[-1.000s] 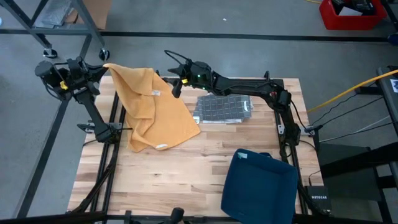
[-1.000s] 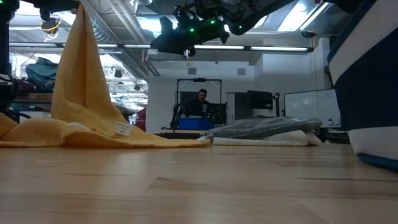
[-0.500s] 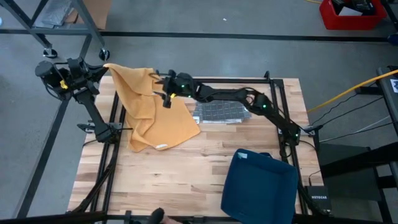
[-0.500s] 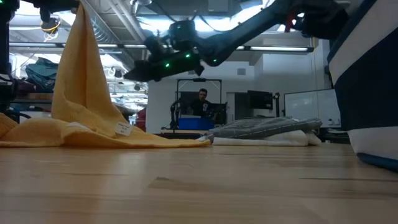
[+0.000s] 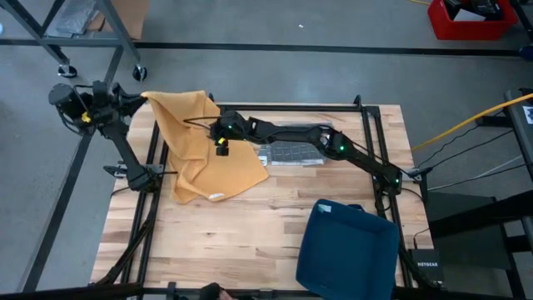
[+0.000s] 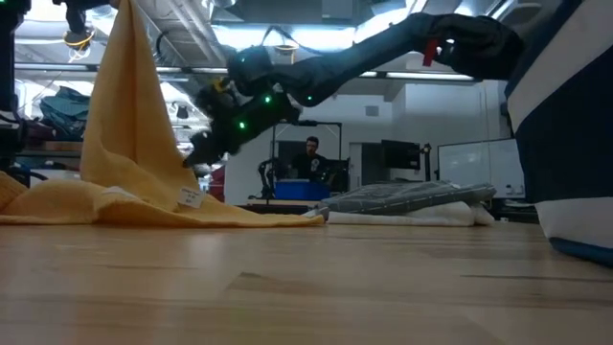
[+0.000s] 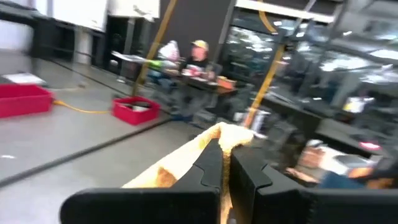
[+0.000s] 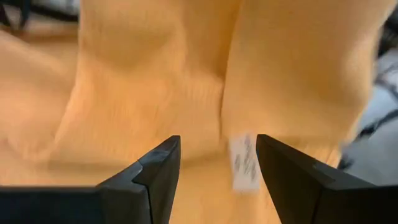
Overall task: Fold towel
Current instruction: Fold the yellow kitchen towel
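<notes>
The left gripper [image 5: 143,97] is clamped on one corner of the orange towel [image 5: 208,154], holding it up above the table's [image 5: 250,225] far left corner while the rest drapes down onto the wood. The right gripper [image 5: 215,140] hangs over the towel with fingers [image 8: 155,171] spread, near its white tag [image 8: 244,160], gripping nothing

towel [image 5: 204,146] left on table [image 5: 250,229], folded cloth [image 5: 291,154] just right, bag [image 5: 346,250] nearer-right corner
</notes>
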You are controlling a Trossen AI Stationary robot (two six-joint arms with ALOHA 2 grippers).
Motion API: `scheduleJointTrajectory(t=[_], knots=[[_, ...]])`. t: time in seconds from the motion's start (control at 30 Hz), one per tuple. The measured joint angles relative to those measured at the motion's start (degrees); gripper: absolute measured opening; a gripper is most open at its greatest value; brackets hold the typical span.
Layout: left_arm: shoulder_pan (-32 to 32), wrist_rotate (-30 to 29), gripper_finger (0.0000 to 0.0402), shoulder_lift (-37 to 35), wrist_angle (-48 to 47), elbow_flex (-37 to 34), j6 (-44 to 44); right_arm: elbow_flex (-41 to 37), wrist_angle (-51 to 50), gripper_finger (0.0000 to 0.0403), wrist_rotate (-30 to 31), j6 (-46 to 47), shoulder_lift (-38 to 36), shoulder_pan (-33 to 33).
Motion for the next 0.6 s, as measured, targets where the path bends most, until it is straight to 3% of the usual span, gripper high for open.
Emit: scheduleJointTrajectory(t=[0.37,0.6], knots=[[-0.02,7.56,0.0000,0.00,0.59,-8.25,-12.10,-0.01,0.05,0.0214,-0.09,3.03,0.37,0.00],[0.00,9.22,0.0000,0.02,9.58,-11.89,-12.27,-0.12,3.41,0.0214,-5.21,10.21,1.28,0.79]])
